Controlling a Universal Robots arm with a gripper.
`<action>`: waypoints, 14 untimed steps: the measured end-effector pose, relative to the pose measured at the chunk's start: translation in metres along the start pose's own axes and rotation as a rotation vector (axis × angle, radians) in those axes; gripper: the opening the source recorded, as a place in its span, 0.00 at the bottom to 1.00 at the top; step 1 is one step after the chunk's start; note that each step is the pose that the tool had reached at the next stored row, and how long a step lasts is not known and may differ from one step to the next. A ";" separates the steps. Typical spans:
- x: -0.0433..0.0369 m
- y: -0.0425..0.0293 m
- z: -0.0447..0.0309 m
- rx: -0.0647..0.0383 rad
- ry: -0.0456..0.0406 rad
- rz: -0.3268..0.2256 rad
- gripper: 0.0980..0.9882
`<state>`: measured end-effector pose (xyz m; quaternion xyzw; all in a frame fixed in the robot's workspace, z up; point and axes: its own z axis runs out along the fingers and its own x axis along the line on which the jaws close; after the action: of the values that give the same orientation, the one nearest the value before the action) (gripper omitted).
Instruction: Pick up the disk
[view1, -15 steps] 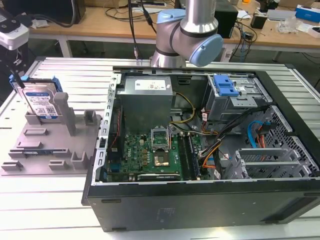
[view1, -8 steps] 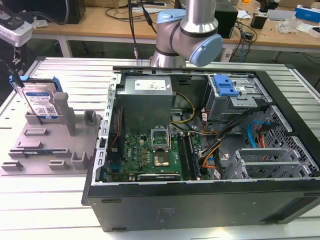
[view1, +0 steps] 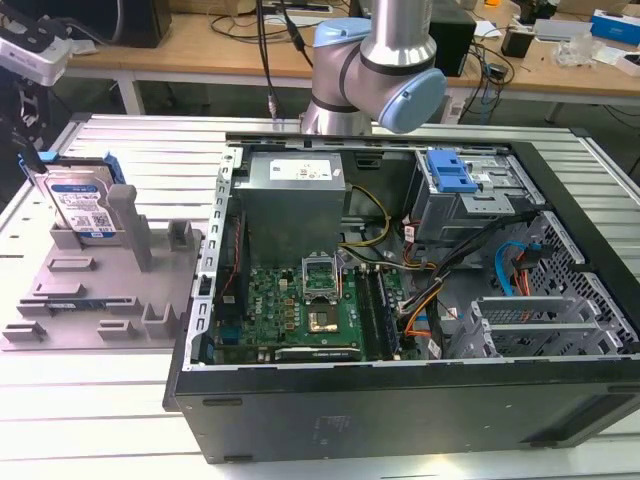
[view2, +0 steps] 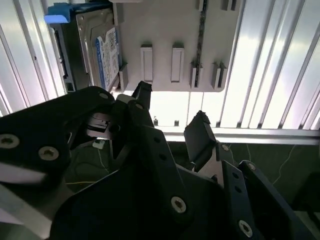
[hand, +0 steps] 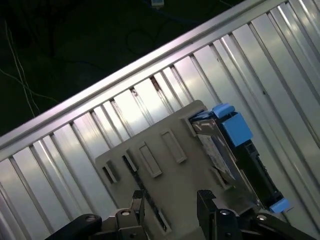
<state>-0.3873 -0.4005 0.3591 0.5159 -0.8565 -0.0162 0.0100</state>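
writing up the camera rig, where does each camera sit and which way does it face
exterior view: off the arm, looks down on the case, with plate and disk at the exterior view's left; arm shows behind.
second wrist view: on the arm, looks past the open hand at plate and disk.
first wrist view: on the arm, looks down at plate and disk; hand shows.
shared: all show disk and plate.

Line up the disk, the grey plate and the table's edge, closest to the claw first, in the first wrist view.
From the gripper:
1. The grey plate, seen right behind it.
2. The disk, standing at the plate's side.
3. The table's edge, beyond the plate.
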 end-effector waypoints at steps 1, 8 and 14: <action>0.0000 0.0000 0.0000 0.000 0.0007 -0.018 0.50; -0.0002 -0.0004 0.0008 0.002 0.0125 -0.195 0.50; -0.0011 -0.0020 0.0019 0.003 0.0170 -0.271 0.50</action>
<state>-0.3851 -0.4005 0.3572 0.6271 -0.7787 -0.0116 0.0141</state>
